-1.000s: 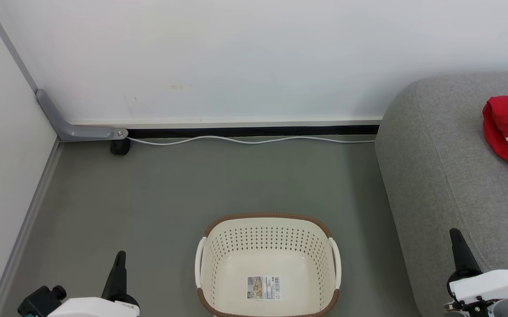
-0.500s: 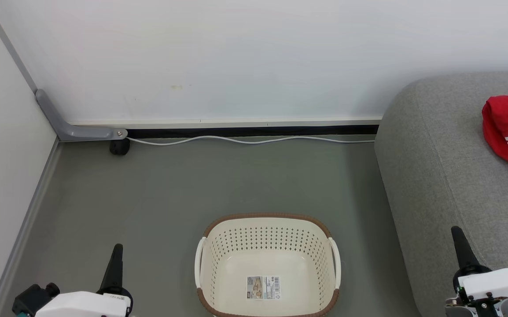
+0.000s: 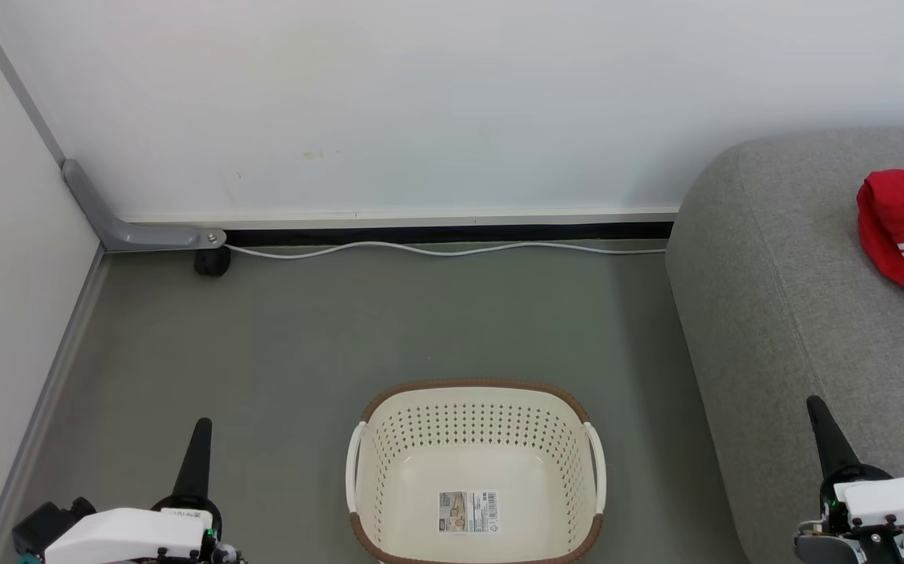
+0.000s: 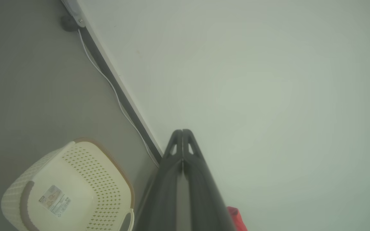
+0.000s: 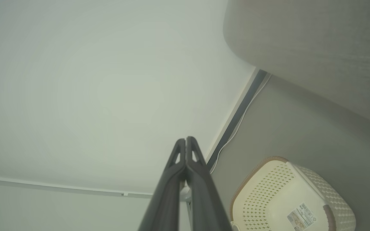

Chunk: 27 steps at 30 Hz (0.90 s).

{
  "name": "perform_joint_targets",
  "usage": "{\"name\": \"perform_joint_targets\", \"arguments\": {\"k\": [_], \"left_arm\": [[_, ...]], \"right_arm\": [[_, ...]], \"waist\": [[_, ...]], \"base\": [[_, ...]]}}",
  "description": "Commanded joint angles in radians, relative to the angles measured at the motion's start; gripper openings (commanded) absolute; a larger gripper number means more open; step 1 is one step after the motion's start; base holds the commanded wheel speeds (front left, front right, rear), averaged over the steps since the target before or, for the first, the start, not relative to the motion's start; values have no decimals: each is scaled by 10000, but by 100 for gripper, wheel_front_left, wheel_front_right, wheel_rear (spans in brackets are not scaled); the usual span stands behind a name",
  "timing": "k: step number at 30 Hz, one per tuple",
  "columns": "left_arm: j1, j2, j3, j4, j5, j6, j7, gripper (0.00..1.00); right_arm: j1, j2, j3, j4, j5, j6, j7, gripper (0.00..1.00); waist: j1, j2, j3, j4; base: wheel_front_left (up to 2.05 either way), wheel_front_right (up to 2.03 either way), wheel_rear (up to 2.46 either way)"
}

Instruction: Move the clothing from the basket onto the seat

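Against a second ago, finds both wrists slid slightly higher and outward in the head view, with the left end effector (image 3: 201,429) a touch further left and the right end effector (image 3: 817,406) a touch further right; leaves basket and clothing just where they were. Reads both end effectors as pressed fully shut, fingers flat together in each wrist view, with nothing held. Places the clothing (image 3: 902,223) on the seat (image 3: 797,313), bunched red with white stripes, cut off by the right edge of the head view and well apart from the basket (image 3: 474,387). Sees the basket standing on the floor (image 3: 303,337) just beside the seat's rounded end, with bare plastic inside and no garment. Judges the task not yet begun, hence the waiting pose: arms tucked to either side of the basket, clear of it, no reach under way. Notes a printed label (image 3: 468,511) stuck to the basket's floor, bearing a small picture and a barcode, lettering too small to read. Finds no other brand or writing; along the wall, spots a white cable (image 3: 436,249) trailing over the floor.
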Motion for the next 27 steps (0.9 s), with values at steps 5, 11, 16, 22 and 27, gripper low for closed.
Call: {"name": "perform_joint_targets", "arguments": {"k": [5,11,16,22,27], "left_arm": [[-572,179,357,-351,-706,-133,185,0],[-631,188,443,-421,-1364,-164,362,0],[-680,195,514,-479,-1912,-191,509,0],[-738,204,600,-549,-2569,-222,685,0],[-785,212,668,-604,-3090,-247,825,0]], "right_arm": [[-264,-31,24,-455,685,39,231,0],[-260,29,-83,-563,1308,40,408,0],[-257,78,-172,-654,1828,42,555,0],[-253,138,-279,-762,2452,43,732,0],[-250,185,-364,-847,2945,44,872,0]], "waist": [[0,-1,1,-5],[0,-1,1,-11],[0,-1,2,-15],[0,-1,3,-21],[0,-1,3,-26]], "base": [[0,0,0],[0,0,0],[0,0,0],[0,0,0],[0,0,0]]}}
